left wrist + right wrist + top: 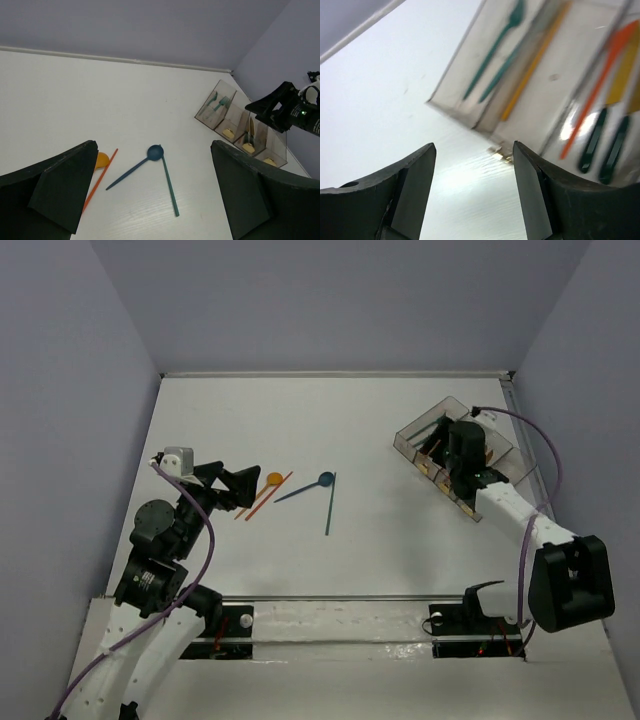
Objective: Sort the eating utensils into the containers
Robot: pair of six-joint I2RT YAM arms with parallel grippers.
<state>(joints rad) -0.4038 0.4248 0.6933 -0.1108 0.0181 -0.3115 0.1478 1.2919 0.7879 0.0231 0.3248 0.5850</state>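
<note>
Right claw [473, 150] gapes, left claw [154, 150] too — one blue spoon [134, 170], one orange spoon [101, 160].

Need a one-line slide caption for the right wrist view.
Open right gripper over the clear plastic divided tray, teal, orange and dark utensils lying inside.

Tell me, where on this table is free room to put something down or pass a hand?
Free: the far table strip before the back wall; the wide middle between the teal utensil and the clear tray; the near strip toward the arm bases. Crowded: the orange utensils by the left gripper, and the tray under the right gripper.
</note>
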